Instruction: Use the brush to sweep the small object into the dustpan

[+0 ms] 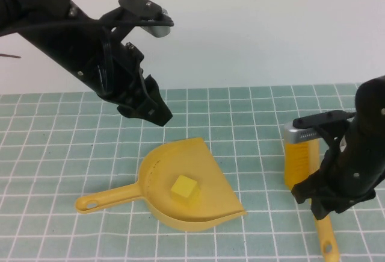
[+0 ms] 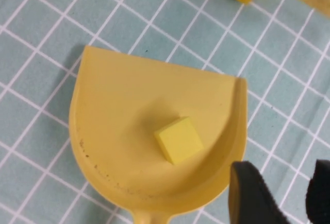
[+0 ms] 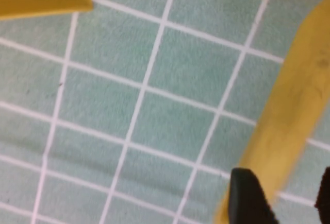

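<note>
Toward the near edge of the bench, about midway along it, lies the dustpan, flat on the green gridded mat, scoop mouth turned to the robot's right and long handle running out to the left. The small object, a bright yellow cube, rests inside the scoop near its middle, clear of the walls; the left wrist view shows it on the pan floor in the same place. The left gripper hangs in the air above the bench just behind the dustpan, touching nothing; its two dark fingers stand apart with bare mat between them, holding nothing. Near the right end of the near edge the brush lies on the mat, bristles toward the far edge and handle toward the near edge, well apart from the dustpan. The right gripper is low over the brush handle; in the right wrist view its fingers stand apart on either side of the handle, not clamped on it
</note>
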Robot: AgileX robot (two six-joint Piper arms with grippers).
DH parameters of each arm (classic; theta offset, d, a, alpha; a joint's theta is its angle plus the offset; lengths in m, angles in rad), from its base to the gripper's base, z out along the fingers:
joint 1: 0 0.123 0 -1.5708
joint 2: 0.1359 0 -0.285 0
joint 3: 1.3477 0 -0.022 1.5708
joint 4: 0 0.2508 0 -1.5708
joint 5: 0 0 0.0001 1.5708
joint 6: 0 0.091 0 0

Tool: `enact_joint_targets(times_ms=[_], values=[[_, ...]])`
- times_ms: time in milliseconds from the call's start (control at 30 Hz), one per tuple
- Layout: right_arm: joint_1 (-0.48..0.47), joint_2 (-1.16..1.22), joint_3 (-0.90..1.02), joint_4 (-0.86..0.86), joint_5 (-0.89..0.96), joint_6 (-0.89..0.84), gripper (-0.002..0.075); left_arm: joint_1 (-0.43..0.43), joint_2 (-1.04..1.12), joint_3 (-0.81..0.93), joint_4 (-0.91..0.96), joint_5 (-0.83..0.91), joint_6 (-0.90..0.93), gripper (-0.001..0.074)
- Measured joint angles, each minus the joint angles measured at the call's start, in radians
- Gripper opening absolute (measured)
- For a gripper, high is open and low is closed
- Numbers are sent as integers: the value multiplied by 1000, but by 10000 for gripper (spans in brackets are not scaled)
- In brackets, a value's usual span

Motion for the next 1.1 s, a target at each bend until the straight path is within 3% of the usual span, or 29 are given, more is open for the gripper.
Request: enact_joint_targets(times_ms=[200, 367, 500, 567, 667, 900, 1100], values=[[0, -46, 0, -2, 55, 0, 304, 0, 0, 0, -23, 0, -13, 237], [0, -55, 2, -2, 80, 0, 290, 0, -2, 0, -67, 0, -152, 200], [0, -104, 2, -4, 89, -15, 131, 0, -30, 2, -80, 2, -195, 59], [0, -152, 2, -11, 91, -18, 54, 0, -54, 9, -91, 2, -197, 27], [0, -241, 2, -43, 89, -19, 13, 0, -104, 18, -103, 2, -209, 8], [0, -524, 19, -199, -38, 4, -1, 0, -236, 126, -114, 4, -209, 0], [0, -758, 187, -433, -211, 94, -1, 0, -308, 262, -144, 4, -158, 0]])
